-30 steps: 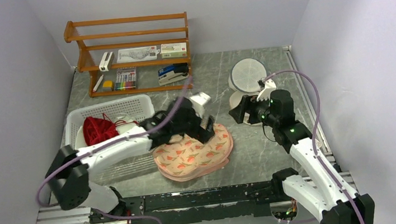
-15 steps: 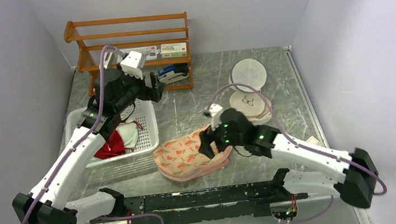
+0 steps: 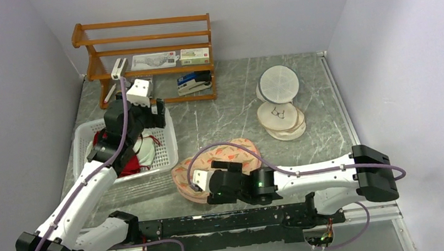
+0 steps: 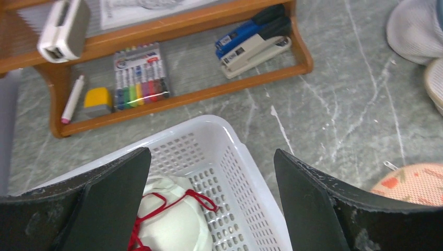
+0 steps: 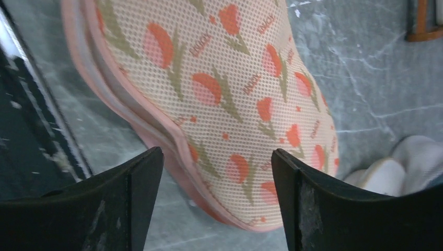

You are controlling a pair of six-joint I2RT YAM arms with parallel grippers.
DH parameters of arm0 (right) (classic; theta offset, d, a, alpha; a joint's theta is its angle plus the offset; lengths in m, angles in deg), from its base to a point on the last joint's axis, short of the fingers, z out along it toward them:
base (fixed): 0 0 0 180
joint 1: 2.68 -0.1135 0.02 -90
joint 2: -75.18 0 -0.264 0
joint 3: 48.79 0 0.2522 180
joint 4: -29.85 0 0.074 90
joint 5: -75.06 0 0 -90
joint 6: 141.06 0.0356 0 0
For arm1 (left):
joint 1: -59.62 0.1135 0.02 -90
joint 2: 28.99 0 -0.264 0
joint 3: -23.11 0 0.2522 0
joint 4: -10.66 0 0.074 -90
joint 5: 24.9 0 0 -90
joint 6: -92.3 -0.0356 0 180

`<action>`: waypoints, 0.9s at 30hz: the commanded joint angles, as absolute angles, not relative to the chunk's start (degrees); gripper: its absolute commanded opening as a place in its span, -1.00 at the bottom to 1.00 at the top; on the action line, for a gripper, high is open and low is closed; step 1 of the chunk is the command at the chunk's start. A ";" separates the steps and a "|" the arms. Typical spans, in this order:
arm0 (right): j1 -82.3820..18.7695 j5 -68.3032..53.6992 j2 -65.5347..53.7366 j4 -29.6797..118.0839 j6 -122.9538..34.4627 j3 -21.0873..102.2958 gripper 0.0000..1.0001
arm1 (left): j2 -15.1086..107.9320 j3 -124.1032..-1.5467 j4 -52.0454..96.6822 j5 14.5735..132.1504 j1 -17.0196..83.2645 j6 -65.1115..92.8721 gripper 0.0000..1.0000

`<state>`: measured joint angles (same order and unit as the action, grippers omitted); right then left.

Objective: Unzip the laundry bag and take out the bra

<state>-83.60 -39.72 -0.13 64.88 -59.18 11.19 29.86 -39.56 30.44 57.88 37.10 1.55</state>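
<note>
The peach-pink laundry bag [image 3: 242, 150] with orange-red motifs lies on the table near the front edge, partly under my right arm. In the right wrist view its mesh [image 5: 224, 89] covers the middle and upper part of the frame, and its pink edge seam looks shut. My right gripper [image 3: 206, 183] is open and empty, low at the bag's front-left edge [image 5: 217, 201], not touching it. My left gripper [image 3: 142, 114] is open and empty above the white basket's far right corner [image 4: 211, 201]. The bag's edge also shows in the left wrist view [image 4: 412, 183]. No pale pink bra shows anywhere.
The white basket [image 3: 167, 152] holds a dark red garment [image 3: 124, 168] and a white item with red straps [image 4: 172, 219]. A wooden shelf [image 3: 141, 46] with stationery stands at the back. Cream disc pouches [image 3: 281, 115] lie at the right. A black rail [image 3: 230, 219] runs along the front.
My left gripper moved from the bag to the shelf, then came high over the basket. My right arm swung from the disc pouches across the bag to its front-left edge.
</note>
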 commanded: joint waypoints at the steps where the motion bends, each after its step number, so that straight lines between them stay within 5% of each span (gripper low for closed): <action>1: -83.70 -43.54 0.63 61.94 -70.34 8.72 0.46 | 27.64 -39.21 26.33 51.62 37.56 -0.26 0.98; 16: -84.70 -39.59 -6.24 47.25 -75.63 5.09 0.38 | 29.32 -39.05 26.62 51.68 37.56 0.02 0.99; 27: -81.43 -49.29 -1.79 42.40 -79.45 5.97 -0.43 | 30.19 -38.91 26.50 52.40 37.56 0.29 0.99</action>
